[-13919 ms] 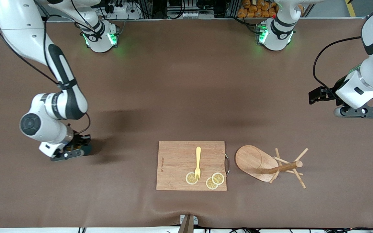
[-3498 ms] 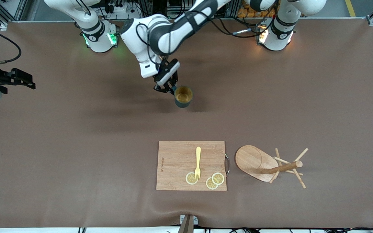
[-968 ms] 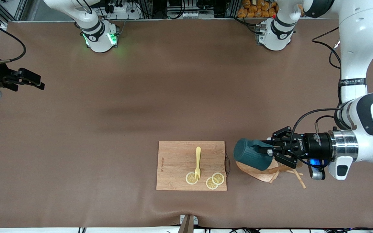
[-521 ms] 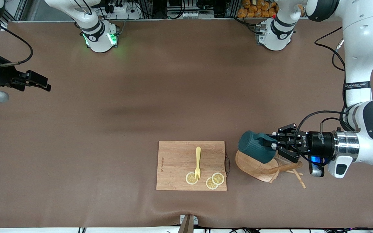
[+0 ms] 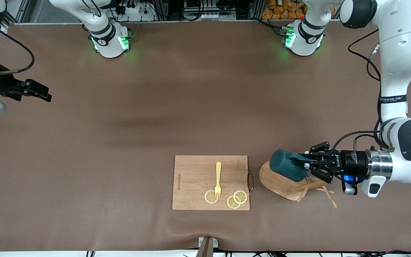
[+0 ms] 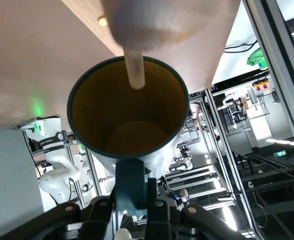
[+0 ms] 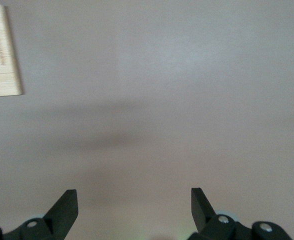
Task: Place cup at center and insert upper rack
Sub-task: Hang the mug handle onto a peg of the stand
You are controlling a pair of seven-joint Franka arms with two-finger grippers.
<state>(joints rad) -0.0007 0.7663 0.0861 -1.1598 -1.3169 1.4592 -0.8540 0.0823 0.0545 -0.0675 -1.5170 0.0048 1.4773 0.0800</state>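
The dark teal cup (image 5: 287, 170) is held on its side in the air over the upper rack (image 5: 276, 183). The rack is a light wooden mug tree standing upright on the table beside the cutting board. My left gripper (image 5: 304, 165) is shut on the cup's handle (image 6: 132, 184). In the left wrist view (image 6: 135, 194) the cup's yellowish inside (image 6: 127, 112) faces me. One wooden peg (image 6: 134, 70) of the rack pokes into its mouth. My right gripper (image 5: 40, 93) is open and empty above the table at the right arm's end, as its wrist view (image 7: 134, 201) shows.
A rectangular wooden cutting board (image 5: 194, 178) lies near the front edge with a yellow fork (image 5: 218, 179) and lemon slices (image 5: 237, 199) on it. Its corner shows in the right wrist view (image 7: 2, 55). The rack's thin pegs (image 5: 328, 196) stick out on several sides.
My left gripper has carried the cup toward the left arm's end, over the rack. My right gripper has risen high at its end of the table.
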